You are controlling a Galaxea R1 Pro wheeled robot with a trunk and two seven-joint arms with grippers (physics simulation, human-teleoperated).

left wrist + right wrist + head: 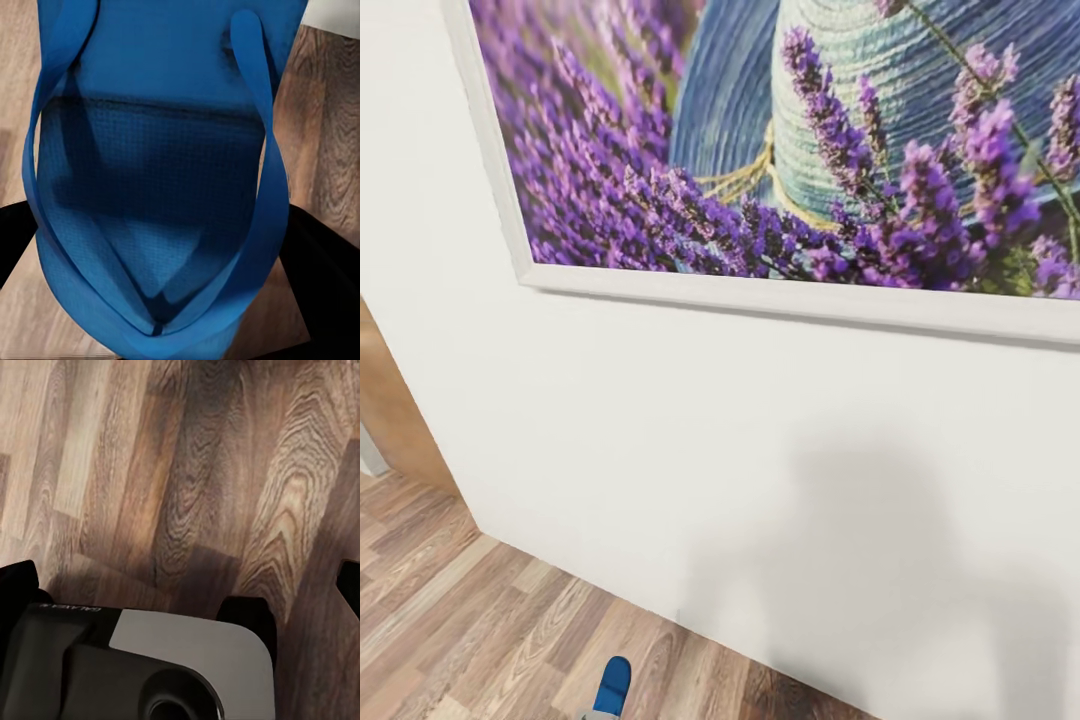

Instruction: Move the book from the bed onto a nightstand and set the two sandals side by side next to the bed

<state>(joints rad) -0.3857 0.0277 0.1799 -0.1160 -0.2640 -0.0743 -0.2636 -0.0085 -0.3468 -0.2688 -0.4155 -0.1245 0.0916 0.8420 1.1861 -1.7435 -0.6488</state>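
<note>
A bright blue sandal [161,150] sits close in front of the left wrist camera, straps facing it, above the wood floor. My left gripper [165,225] is shut on it, with dark fingers [326,251] showing at both sides of the sole. In the head view the sandal's tip [612,688] pokes up at the bottom edge. My right gripper [184,577] hangs open over bare planks, with nothing between its fingertips [19,577]. The book, the bed and the nightstand are out of view.
A white wall [760,470] stands close ahead, with a large white-framed lavender picture [810,150] on it. Wood-plank floor [450,620] runs along its foot to the left. A grey and black part of my own body [150,667] lies below the right gripper.
</note>
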